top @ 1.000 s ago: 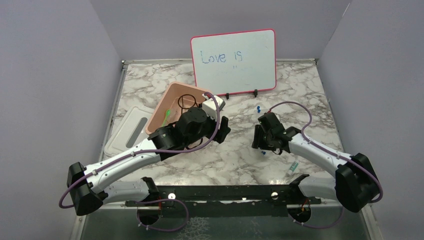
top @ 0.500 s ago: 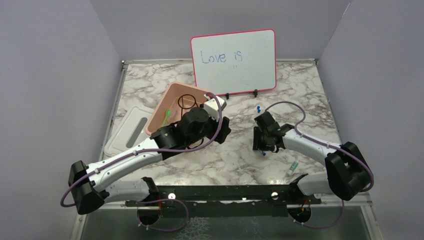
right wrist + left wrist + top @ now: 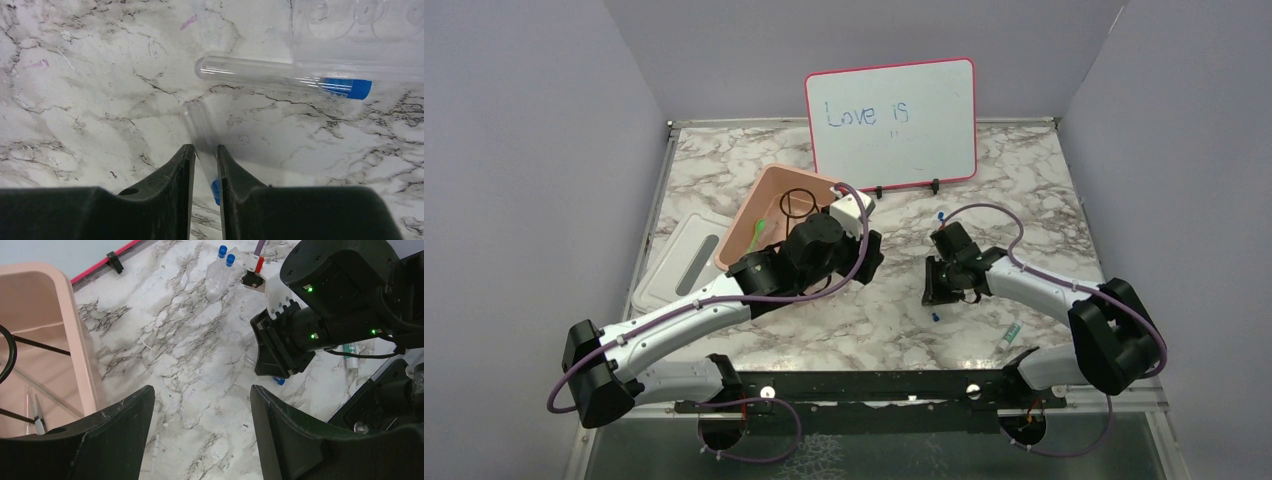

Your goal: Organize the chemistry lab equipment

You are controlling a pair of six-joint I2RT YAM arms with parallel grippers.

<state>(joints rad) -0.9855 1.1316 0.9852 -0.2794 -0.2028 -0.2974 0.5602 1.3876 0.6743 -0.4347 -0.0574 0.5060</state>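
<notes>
Left wrist view: pink plastic tub (image 3: 82, 345) at left, with the left gripper (image 3: 200, 395) spread wide and empty just right of its wall. The right gripper (image 3: 204, 148) is pinched narrow on a small clear blue-capped tube (image 3: 199, 125) lying on the marble table (image 3: 75, 75). The tube's long axis runs along the fingers, cap toward their roots. A second capped tube (image 3: 260, 75) lies crosswise just beyond. The tub is left of the held tube, and the left arm is nearer it.

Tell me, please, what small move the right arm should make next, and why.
Probably lift the right gripper straight up a little. Its fingers look closed on a blue-capped tube lying on the marble table, and a second tube lies close beyond, so a vertical lift seems safest.
</notes>
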